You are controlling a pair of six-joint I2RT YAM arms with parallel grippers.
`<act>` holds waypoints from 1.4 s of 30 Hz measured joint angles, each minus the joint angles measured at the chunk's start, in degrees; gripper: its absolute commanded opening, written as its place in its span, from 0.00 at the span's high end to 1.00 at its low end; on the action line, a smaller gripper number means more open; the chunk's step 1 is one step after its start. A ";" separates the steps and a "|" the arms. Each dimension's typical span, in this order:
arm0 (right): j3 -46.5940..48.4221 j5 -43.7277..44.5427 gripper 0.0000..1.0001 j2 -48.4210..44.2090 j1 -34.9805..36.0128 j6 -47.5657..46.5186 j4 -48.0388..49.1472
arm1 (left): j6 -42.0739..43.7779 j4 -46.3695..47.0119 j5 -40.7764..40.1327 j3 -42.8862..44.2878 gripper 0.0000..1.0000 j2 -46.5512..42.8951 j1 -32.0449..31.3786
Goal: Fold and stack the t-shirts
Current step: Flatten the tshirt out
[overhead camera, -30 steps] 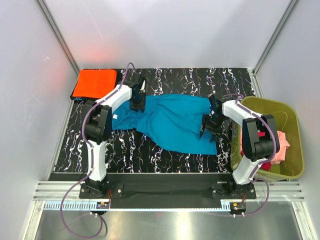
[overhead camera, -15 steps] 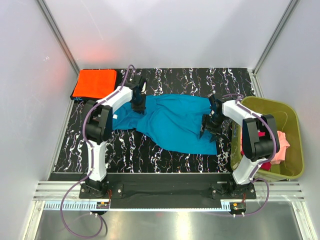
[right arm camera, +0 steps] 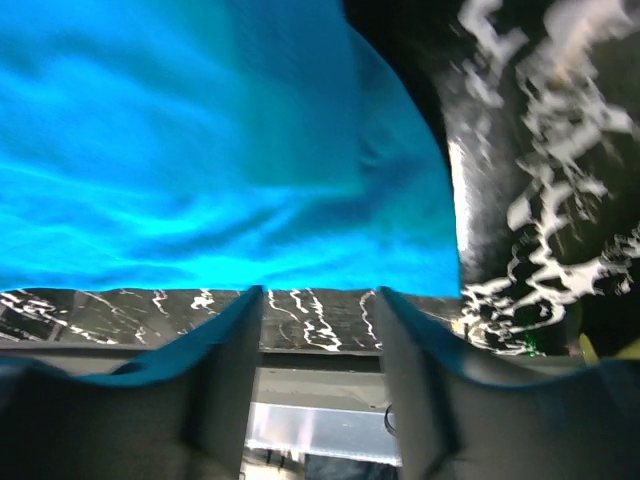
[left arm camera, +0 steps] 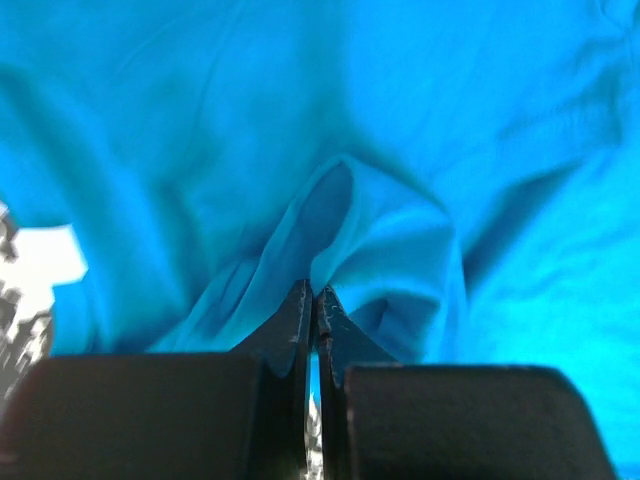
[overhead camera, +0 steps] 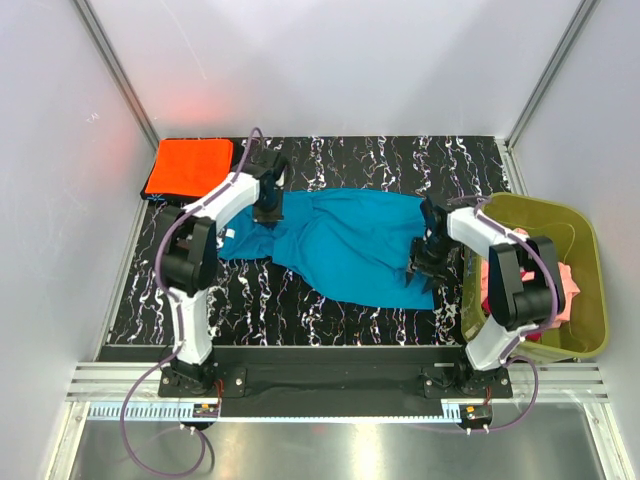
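Nearest me, my right gripper (overhead camera: 425,262) sits just left of the olive-green plastic bin (overhead camera: 592,300) with its jaws apart and nothing between them. In its wrist view the near hem corner of the teal-blue soft cloth t-shirt (overhead camera: 350,245) lies just ahead of the spread fingers (right arm camera: 225,380), flat on the black marbled tabletop (overhead camera: 300,310). That is the relation I'd work from: the hem is straight ahead, so I judge a short push forward comes before closing.

The shirt spreads left of the bin, and its long axis slants from this near corner up to its far-left end. There my left gripper (left arm camera: 312,310) is clamped tight on a raised pleat of the same cloth. Each arm is nearer its own end.

Count:
- One teal shirt, spread out.
- One bright orange folded shirt (overhead camera: 188,167), at the far corner well left of the bin.
- Inside the bin, a pale pink bundle (overhead camera: 568,285) and some magenta-red cloth (overhead camera: 538,333). I can't tell how many pieces.
- One bin and two grippers.
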 measured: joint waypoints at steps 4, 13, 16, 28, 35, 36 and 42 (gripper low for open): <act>-2.95 2.78 0.67 -4.26 -0.02 1.33 -0.37 | -0.76 -1.44 -0.72 -3.39 1.00 -6.47 0.00; -7.19 5.79 0.82 -9.35 -0.37 7.04 1.57 | -3.85 -4.15 -1.36 -15.28 1.00 -22.84 0.00; -8.28 6.08 0.78 -7.67 0.33 7.89 3.87 | -4.87 -4.85 -2.12 -18.45 1.00 -26.62 0.00; 13.97 6.99 0.68 14.01 10.08 7.23 3.23 | -7.69 -9.09 -5.01 -32.26 1.00 -42.01 0.00; 14.91 8.76 0.55 10.49 11.50 7.54 4.31 | -8.90 -9.22 -6.01 -33.44 1.00 -42.51 0.00; 13.16 9.07 0.55 8.39 11.41 7.74 3.93 | -8.92 -9.07 -5.99 -33.46 1.00 -42.51 0.00; 0.61 8.92 0.67 -3.67 10.36 11.78 4.90 | -8.52 -8.70 -5.53 -33.75 1.00 -42.53 0.00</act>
